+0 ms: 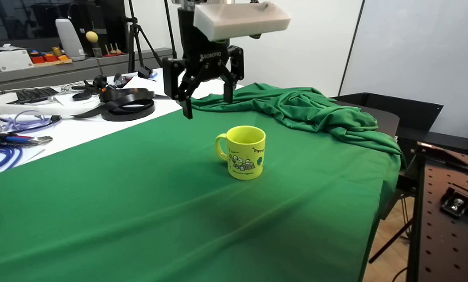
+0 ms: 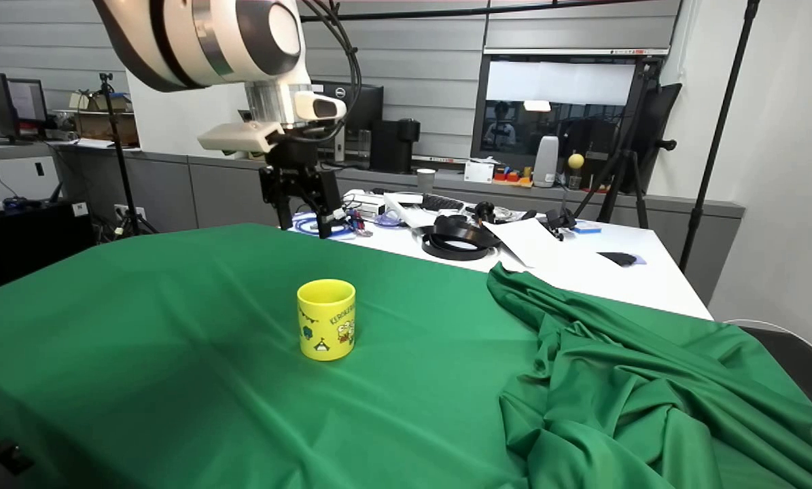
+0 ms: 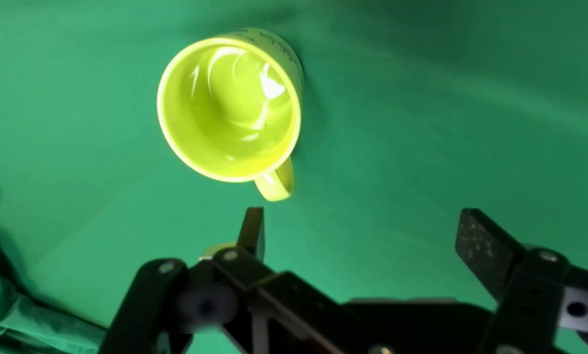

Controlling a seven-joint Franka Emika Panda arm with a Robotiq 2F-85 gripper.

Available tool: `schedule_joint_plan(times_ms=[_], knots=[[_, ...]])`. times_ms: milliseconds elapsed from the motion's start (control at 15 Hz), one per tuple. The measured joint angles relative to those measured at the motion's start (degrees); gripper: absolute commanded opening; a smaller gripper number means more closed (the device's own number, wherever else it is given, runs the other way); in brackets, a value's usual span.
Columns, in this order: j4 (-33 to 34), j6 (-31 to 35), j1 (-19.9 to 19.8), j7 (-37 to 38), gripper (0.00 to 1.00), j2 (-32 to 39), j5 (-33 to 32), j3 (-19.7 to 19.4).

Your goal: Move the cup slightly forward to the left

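The cup is a small bright yellow mug with a printed design on its side. It stands upright on the green cloth in both exterior views. Its loop handle points left in an exterior view and is hidden from sight in the opposite exterior picture. In the wrist view the cup is seen from above, empty inside, with its handle towards the jaws. My gripper is open with nothing between its fingers. It hangs above the cloth, apart from the cup, and its two fingers are wide apart below the cup in the wrist view.
The green cloth covers the table and is bunched up along one side. A white table beside it holds black straps, blue cables and a keyboard. A dark perforated board stands past the cloth's edge.
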Motion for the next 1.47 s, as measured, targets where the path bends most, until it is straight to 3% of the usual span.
schedule_joint_plan(times_ms=[667,733,800,1467], knots=[[-2.0,0.5,-0.9,-10.8,1.00,4.0,8.9,-1.9],[-2.0,0.5,-1.0,-11.5,0.75,4.5,9.2,-2.0],[-2.0,0.6,-1.1,-12.3,0.74,5.0,9.4,-2.1],[-1.3,2.8,-1.0,-14.4,0.05,8.6,9.5,-3.2]])
